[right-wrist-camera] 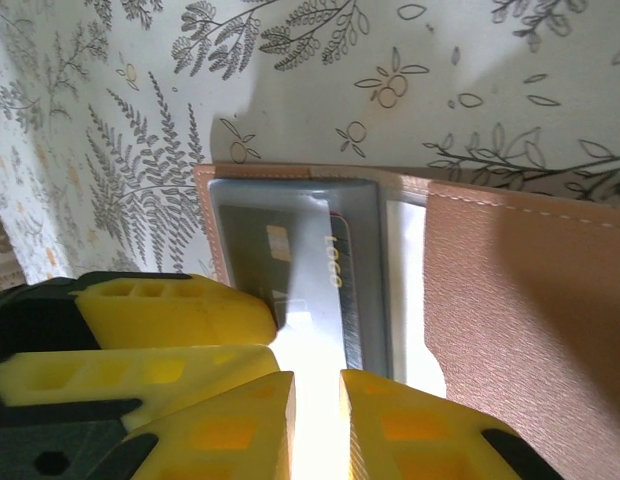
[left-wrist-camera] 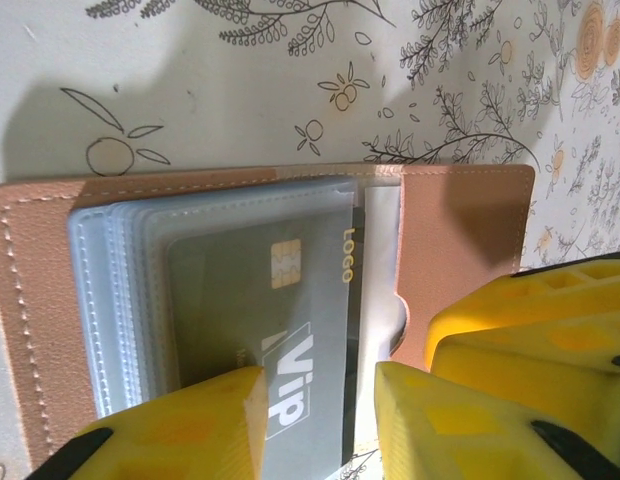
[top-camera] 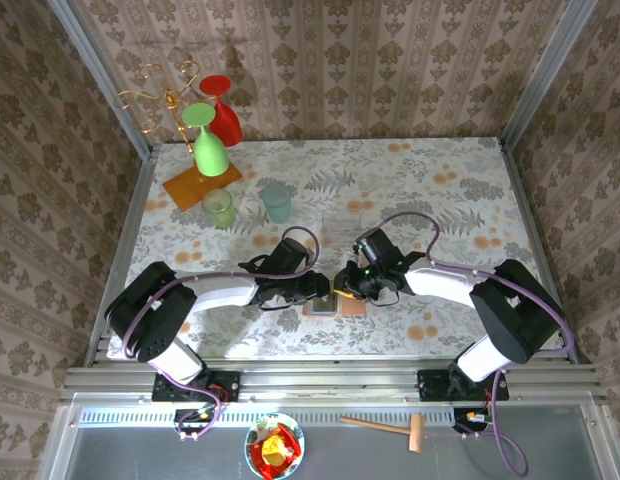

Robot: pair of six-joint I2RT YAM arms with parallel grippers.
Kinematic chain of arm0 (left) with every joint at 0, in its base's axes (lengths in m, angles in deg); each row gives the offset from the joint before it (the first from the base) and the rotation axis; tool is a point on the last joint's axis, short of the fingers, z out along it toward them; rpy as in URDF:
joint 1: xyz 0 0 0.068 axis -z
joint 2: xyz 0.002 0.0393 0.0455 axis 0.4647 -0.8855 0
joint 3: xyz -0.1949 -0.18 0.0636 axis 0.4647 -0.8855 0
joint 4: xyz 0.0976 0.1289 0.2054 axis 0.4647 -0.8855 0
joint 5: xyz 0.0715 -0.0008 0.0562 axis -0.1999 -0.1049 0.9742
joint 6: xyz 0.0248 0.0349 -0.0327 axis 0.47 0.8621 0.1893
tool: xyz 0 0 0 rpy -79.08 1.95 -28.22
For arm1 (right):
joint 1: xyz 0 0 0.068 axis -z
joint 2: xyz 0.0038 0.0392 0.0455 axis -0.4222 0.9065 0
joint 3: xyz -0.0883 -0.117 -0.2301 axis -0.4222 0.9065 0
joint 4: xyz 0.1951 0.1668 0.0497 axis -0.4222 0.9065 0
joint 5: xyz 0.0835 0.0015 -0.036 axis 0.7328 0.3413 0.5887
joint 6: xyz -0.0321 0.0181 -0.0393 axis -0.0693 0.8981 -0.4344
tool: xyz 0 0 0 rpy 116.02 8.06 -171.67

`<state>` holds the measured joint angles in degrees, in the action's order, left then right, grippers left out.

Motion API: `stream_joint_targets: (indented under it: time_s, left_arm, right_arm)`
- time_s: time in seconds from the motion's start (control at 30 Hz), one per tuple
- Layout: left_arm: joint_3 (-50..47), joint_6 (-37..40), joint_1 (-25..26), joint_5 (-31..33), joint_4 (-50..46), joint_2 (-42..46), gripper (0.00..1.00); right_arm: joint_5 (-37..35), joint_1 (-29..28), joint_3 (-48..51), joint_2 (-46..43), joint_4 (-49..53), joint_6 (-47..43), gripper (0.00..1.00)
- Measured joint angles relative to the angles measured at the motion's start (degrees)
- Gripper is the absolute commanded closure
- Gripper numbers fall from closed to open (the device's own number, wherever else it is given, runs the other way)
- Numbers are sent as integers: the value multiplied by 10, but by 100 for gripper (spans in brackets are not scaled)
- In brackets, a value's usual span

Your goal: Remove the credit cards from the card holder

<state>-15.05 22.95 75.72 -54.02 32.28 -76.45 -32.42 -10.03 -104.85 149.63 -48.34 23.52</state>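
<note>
- Left gripper (left-wrist-camera: pixel 318 395) — jaws part-open astride the sleeved credit card (left-wrist-camera: pixel 255 300), clamping nothing I can see. Closing here could pinch the clear sleeves (left-wrist-camera: pixel 100 300) as well.
- Card holder (left-wrist-camera: pixel 465 225) lies open on the table (left-wrist-camera: pixel 240 80), between both arms. Unpinned, I judge it would slide or lift with any pull.
- Right gripper (right-wrist-camera: pixel 317 400) — narrow gap, and I cannot tell whether it grips anything. It sits just beside the left gripper, so they may collide.

card holder (left-wrist-camera: pixel 460 230): salmon-tan, lying open flat | credit cards (left-wrist-camera: pixel 260 300): grey, top one printed VIP, tucked inside
</note>
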Motion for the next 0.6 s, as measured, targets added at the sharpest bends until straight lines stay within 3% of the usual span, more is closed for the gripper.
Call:
stream_joint_targets:
  time_s: [0.6]
  left_arm:
    - [-24,-5,-5,3,15,20,76]
  right_arm:
    - [24,4,3,26,-31,17,83]
